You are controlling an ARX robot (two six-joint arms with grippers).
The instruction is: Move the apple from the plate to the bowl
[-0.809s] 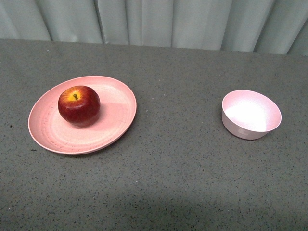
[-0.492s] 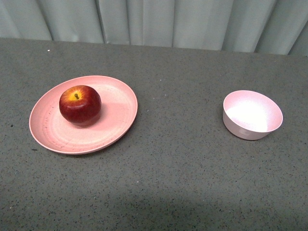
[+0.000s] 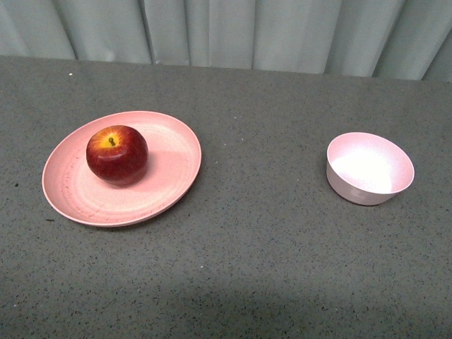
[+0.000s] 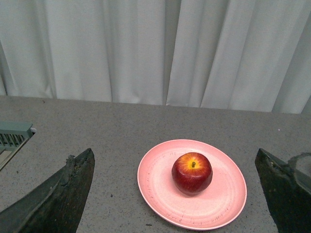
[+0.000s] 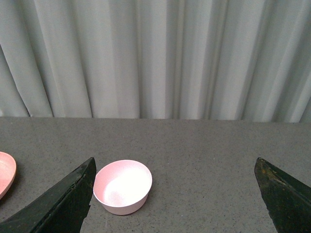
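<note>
A glossy dark-red apple with a yellow patch round its stem sits upright on the wide salmon-pink plate at the table's left. The small pale pink bowl stands empty at the right. Neither arm shows in the front view. In the left wrist view the apple and plate lie ahead, between the wide-apart fingers of my open left gripper, which holds nothing. My right gripper is open too, and the bowl stands ahead near one of its fingertips.
The grey speckled table ends at a pale curtain behind. A pale green slatted object lies at the table's edge in the left wrist view. An edge of the plate shows in the right wrist view.
The front view has shifted by a few pixels; apple, plate and bowl keep their places relative to each other.
</note>
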